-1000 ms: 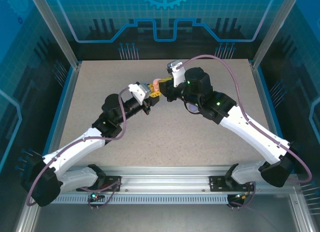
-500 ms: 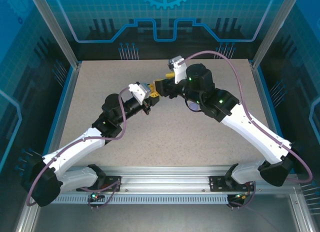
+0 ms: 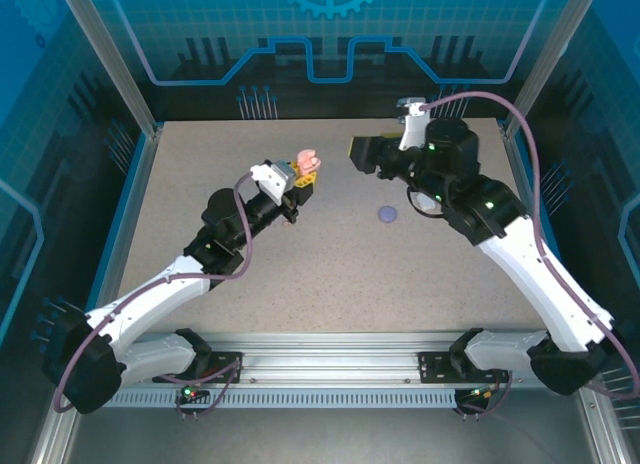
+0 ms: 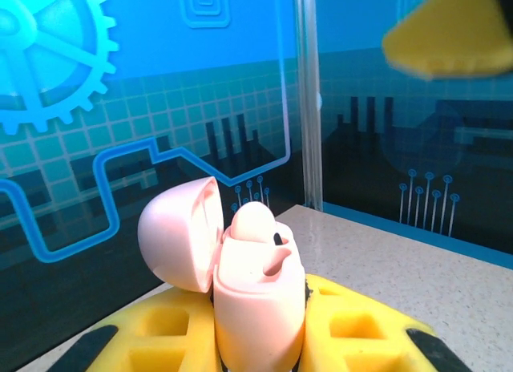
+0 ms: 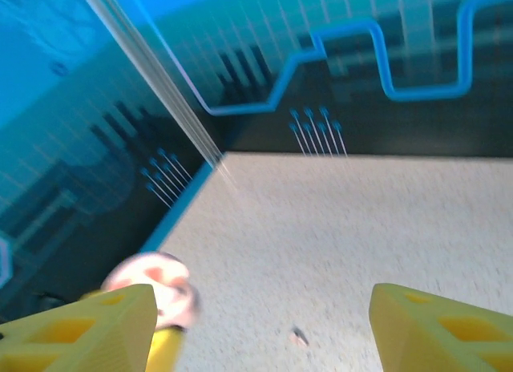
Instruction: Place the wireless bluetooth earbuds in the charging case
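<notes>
My left gripper (image 3: pixel 300 180) (image 4: pixel 256 336) is shut on a pale pink charging case (image 3: pixel 308 164) (image 4: pixel 258 300) and holds it upright above the table. The lid stands open to the left. The rounded top of one pale pink earbud (image 4: pixel 255 220) sits in a well of the case. The second well beside it looks vacant. My right gripper (image 3: pixel 356 150) (image 5: pixel 264 328) hangs open to the right of the case, apart from it, with nothing between its yellow fingers (image 5: pixel 88 328). In the right wrist view the case (image 5: pixel 154 290) shows blurred at the lower left.
A small round purple case (image 3: pixel 388 214) lies on the speckled table (image 3: pixel 330 274) below the right gripper. A tiny pale bit (image 5: pixel 298 335) lies on the table, too blurred to identify. Blue walls and metal posts close in the back and sides.
The right gripper has opened and drawn back to the right, away from the pink case. The left gripper still holds the case and has shifted slightly.
</notes>
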`<act>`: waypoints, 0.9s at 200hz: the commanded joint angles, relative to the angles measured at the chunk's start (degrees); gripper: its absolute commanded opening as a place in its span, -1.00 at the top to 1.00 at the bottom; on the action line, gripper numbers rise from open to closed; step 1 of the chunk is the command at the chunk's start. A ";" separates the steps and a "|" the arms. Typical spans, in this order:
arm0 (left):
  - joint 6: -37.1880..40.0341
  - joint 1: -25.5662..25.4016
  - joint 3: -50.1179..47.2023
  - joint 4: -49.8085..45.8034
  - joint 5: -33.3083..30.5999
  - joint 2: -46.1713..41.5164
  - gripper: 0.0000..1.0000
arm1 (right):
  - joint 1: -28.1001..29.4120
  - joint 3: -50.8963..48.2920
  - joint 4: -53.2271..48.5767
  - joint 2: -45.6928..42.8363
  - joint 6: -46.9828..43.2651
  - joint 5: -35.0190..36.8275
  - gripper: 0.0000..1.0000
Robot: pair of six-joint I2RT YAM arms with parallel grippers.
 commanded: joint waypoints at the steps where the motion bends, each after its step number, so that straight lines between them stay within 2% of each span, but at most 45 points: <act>1: -2.87 2.32 -0.55 2.42 -2.65 -2.30 1.00 | -0.47 -3.09 -6.40 8.10 3.79 -0.02 -0.40; 19: -4.08 3.98 -0.98 2.30 -3.38 -3.61 1.00 | -0.24 -3.43 -5.45 14.60 3.19 -2.67 -0.37; 46: -6.28 6.52 -1.42 1.17 -4.16 -5.93 1.00 | 0.08 -0.97 -3.34 26.11 -3.61 -7.93 -0.26; 65: -7.10 7.47 -1.45 0.23 -4.50 -7.10 1.00 | 0.22 4.82 -5.29 35.73 -6.73 -12.63 -0.20; 96: -7.76 8.04 -1.82 0.01 -4.63 -7.72 1.00 | 1.71 14.65 -8.36 48.46 -7.16 -14.81 -0.15; 151: -7.78 8.47 -1.91 -0.57 -5.04 -8.04 1.00 | 4.53 26.43 -10.80 62.39 -4.79 -15.31 -0.15; 180: -7.91 8.51 -2.09 -0.83 -5.20 -8.16 1.00 | 6.34 29.23 -11.71 65.78 -4.40 -15.11 -0.14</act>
